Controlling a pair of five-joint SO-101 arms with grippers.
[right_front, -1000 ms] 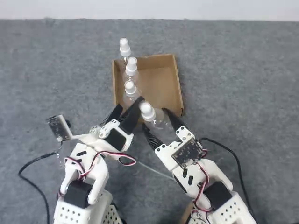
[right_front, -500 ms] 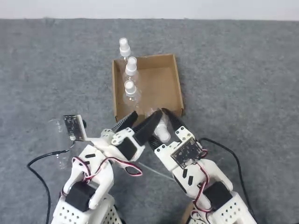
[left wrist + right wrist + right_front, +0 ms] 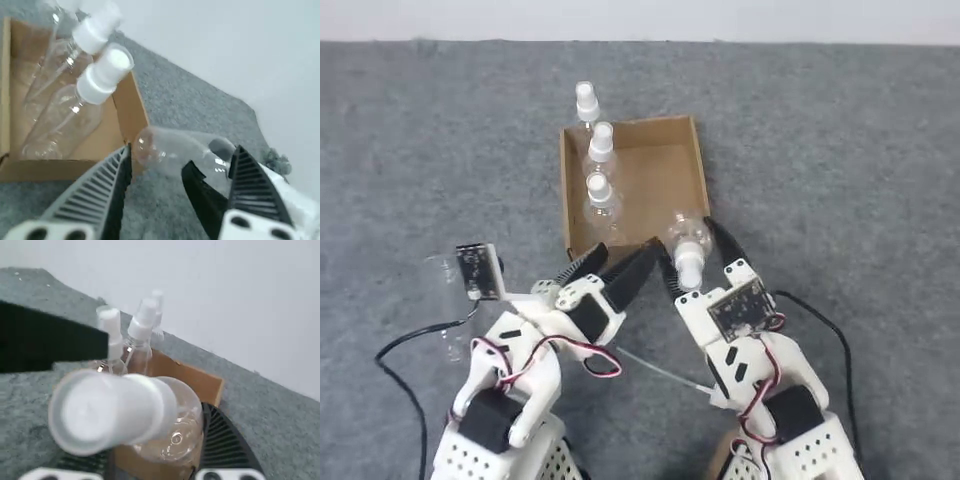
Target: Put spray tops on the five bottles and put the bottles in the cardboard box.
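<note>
Your right gripper (image 3: 690, 242) sits just right of centre in the high view, pinching a clear bottle (image 3: 687, 232) across its body. That bottle is tilted, with its white spray top (image 3: 688, 270) pointing down the frame toward the arm's base. Its bottom end hangs over the near right corner of the cardboard box (image 3: 670, 170). In the right wrist view the top fills the lower left, facing the camera, and the body sits between the black ribbed fingers (image 3: 225, 440).

Your left gripper (image 3: 628, 258) is just left of it in the high view, below the box's near wall. Its jaws stand spread with nothing between them. One fingertip comes up just beside the right gripper's finger, and you cannot tell whether they touch. In the left wrist view the held bottle lies beyond the two fingers, at centre frame.

Inside the box, along its left wall, a middle boxed bottle (image 3: 601, 150) and a near boxed bottle (image 3: 599, 195) stand upright, each with a white top. A third bottle (image 3: 586, 105), also topped, stands in the box's far left corner, at upper centre of the high view.

At lower left, beside the left arm's camera board, there is a faint bottle shape (image 3: 445, 320). You cannot tell whether it has a top.
</note>
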